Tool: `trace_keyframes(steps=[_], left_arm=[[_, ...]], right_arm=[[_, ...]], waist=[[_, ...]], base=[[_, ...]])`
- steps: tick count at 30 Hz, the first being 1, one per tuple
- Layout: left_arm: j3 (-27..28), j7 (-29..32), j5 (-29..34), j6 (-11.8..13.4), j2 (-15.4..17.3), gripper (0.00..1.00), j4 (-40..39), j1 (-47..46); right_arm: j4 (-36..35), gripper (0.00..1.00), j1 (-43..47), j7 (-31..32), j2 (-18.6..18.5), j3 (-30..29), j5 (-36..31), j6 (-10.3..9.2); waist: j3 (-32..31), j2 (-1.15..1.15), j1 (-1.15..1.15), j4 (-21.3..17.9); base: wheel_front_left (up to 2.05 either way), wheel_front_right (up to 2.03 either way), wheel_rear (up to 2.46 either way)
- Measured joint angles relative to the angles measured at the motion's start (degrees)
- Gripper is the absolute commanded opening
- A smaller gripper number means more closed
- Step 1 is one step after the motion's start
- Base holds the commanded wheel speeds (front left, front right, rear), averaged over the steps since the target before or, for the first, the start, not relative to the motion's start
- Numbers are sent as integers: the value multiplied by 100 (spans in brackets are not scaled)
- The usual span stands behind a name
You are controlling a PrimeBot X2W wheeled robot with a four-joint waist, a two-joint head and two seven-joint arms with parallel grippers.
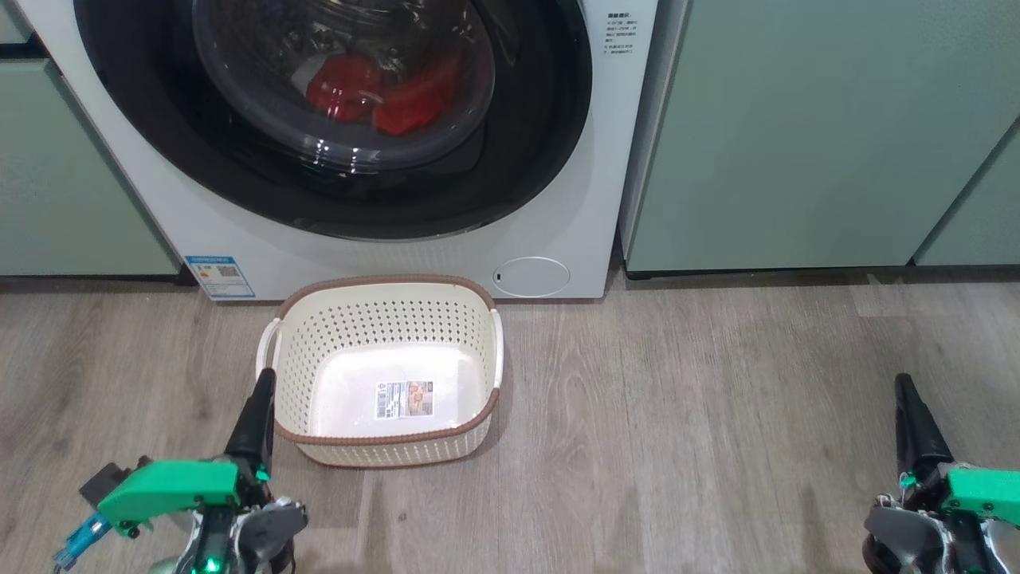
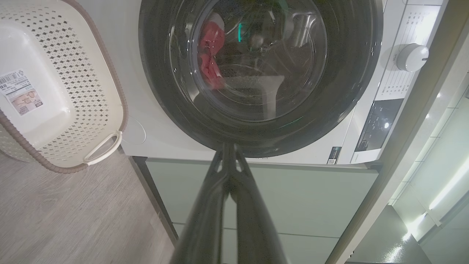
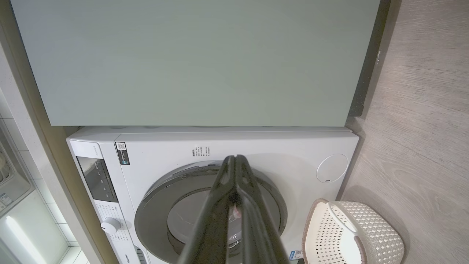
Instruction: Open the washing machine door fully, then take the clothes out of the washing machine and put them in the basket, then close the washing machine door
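The white washing machine (image 1: 558,231) stands ahead with its black-rimmed round door (image 1: 550,135) slightly ajar. Red clothes (image 1: 382,92) lie inside, seen through the glass bowl, and show as a red bunch (image 2: 210,55) in the left wrist view. The cream basket (image 1: 319,335) sits on the floor right below the door, nothing in it but a label sticker. My left gripper (image 1: 263,381) is shut, low at the basket's left side, holding nothing. My right gripper (image 1: 903,384) is shut too, far right over the floor. The door (image 3: 154,216) and basket (image 3: 373,227) also show in the right wrist view.
Pale green cabinets (image 1: 813,135) flank the machine on both sides. A small round cover (image 1: 531,277) sits low on the machine's front, just behind the basket. Grey wood floor (image 1: 701,430) stretches between basket and right gripper. A white dial (image 2: 410,57) is on the control panel.
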Motion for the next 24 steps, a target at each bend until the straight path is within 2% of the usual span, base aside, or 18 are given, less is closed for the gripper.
trace_keyframes(steps=[3, 4, 5, 6, 7, 11, 24], left_arm=[[0, 0, 0, 0, 0, 0, 0, 0], [-2, -3, 0, 5, -3, 100, 55, 16], [-7, -3, 1, 5, -9, 100, 137, 59], [-8, -3, 1, 5, -14, 0, 230, 129], [-8, -3, 1, 5, -14, 100, 230, 129], [-20, -11, 1, 8, -53, 100, 559, 476], [-58, -222, 355, 7, -56, 100, 494, 458]], right_arm=[[0, 0, 0, 0, 0, 0, 0, 0], [59, 100, 11, -1, 1, 4, 0, 1], [149, 100, 41, -1, 2, 11, 0, 1], [255, 0, 86, -1, 3, 12, 0, 1], [255, 100, 86, -1, 3, 12, 0, 1], [579, 100, 313, -10, 12, 19, 0, 1], [445, 100, 360, -188, 21, 124, -226, 1]], waist=[[0, 0, 0, 0], [0, 0, 0, 0], [0, 0, 0, 0], [0, 0, 0, 0], [0, 0, 0, 0], [4, 0, 0, 0], [16, 0, 0, 4]], base=[[0, 0, 0], [0, 0, 0], [0, 0, 0], [0, 0, 0], [0, 0, 0], [0, 0, 0], [0, 0, 0]])
